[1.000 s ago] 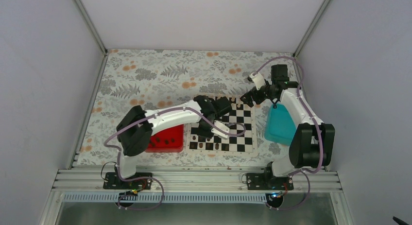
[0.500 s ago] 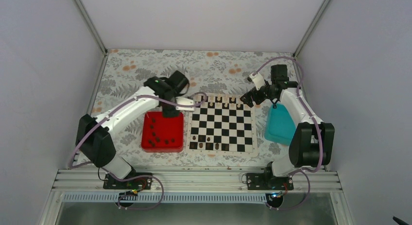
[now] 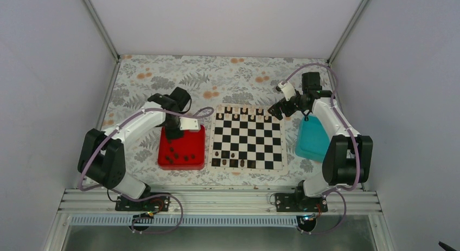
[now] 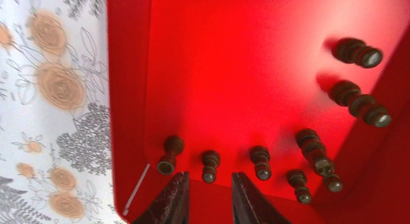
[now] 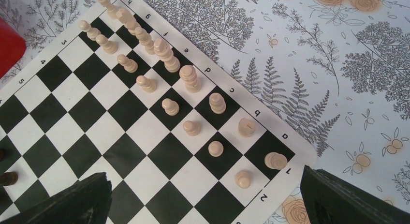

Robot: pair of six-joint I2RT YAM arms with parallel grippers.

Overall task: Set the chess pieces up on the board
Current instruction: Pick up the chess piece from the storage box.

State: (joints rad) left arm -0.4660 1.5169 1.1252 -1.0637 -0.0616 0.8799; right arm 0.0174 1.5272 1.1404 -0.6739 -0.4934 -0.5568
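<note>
Inside the red square plastic tray (image 4: 241, 64), left of centre: small dark brown chess pieces (image 4: 261, 162); a few more along the black-and-cream chessboard's (image 3: 248, 140) near edge. Left gripper (image 4: 209, 185) over tray, fingers narrowly parted, empty. Right gripper (image 5: 208, 185) above the chessboard's far right corner, spread wide, empty.
</note>
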